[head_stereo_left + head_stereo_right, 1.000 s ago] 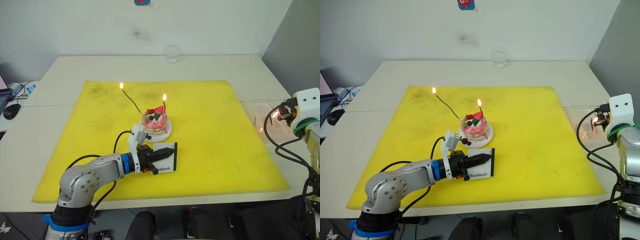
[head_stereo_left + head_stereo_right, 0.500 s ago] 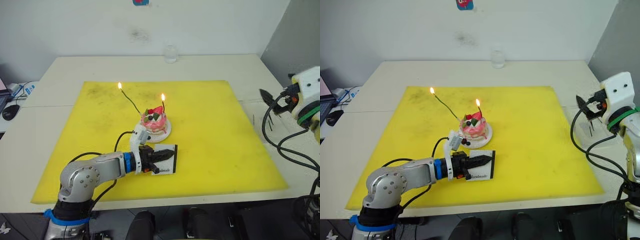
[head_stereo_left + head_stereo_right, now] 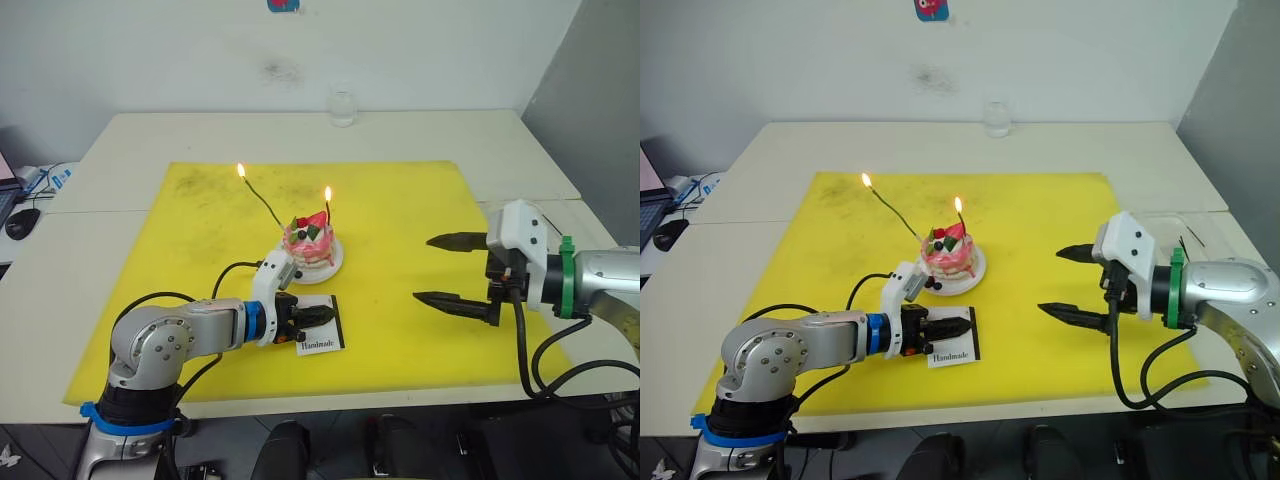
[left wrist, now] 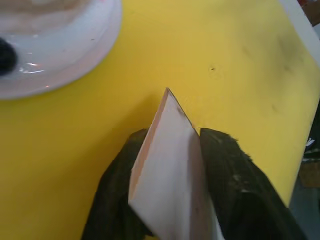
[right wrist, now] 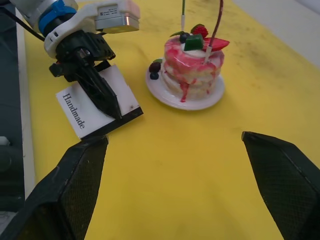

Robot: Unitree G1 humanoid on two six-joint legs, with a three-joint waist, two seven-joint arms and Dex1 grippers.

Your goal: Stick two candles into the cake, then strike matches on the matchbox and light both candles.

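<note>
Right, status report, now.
Left gripper opening around matchbox. Right gripper open, empty, over yellow mat. Both candles lit in cake. Nothing in the way.

matchbox (image 4: 167,165) cut off at the left wrist view's edge, print out of sight there, cake (image 4: 47,30) cropped to a plate rim, candles (image 5: 200,10) cut off in the right wrist view, flames outside it

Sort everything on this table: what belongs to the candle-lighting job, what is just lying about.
Job:
- cake on its plate
- green candle, lit
- red candle, lit
- matchbox, on the mat between the left hand's fingers
- right hand, open over the mat

Lying about:
- glass by the wall
- clear tray at the table's right edge
- yellow mat
</note>
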